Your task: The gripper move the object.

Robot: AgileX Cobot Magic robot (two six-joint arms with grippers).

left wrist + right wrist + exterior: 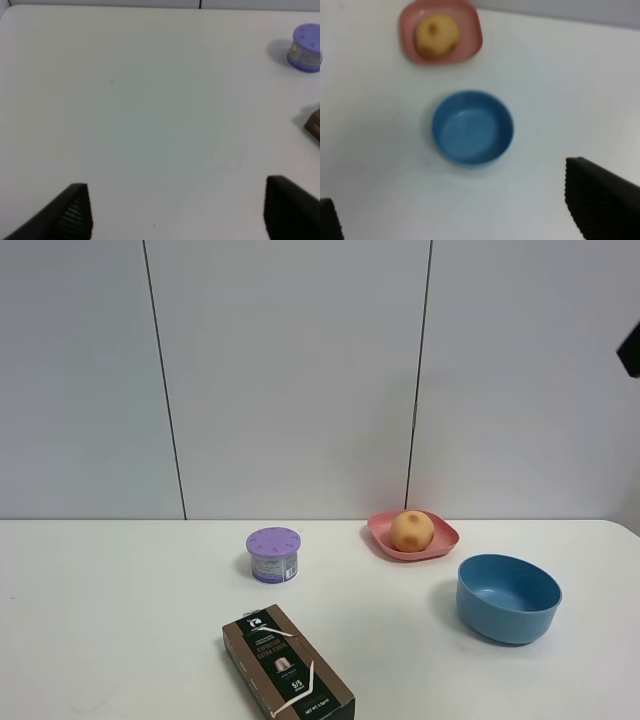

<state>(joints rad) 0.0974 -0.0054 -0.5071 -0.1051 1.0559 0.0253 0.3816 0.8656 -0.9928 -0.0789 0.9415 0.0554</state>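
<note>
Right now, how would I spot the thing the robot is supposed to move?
Look toward the back of the white table, right of the purple cup, for the pink plate. The potato sits on it: yellow-orange, egg-shaped, with brownish spots. The blue bowl nearby holds nothing.

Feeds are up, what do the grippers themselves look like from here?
Only the fingers show. The left gripper has two black wedge-shaped fingers with fine ribbing on the inner faces. The right gripper has matching black ribbed fingers, slightly blurred. No cables, markings or arm links are visible.
</note>
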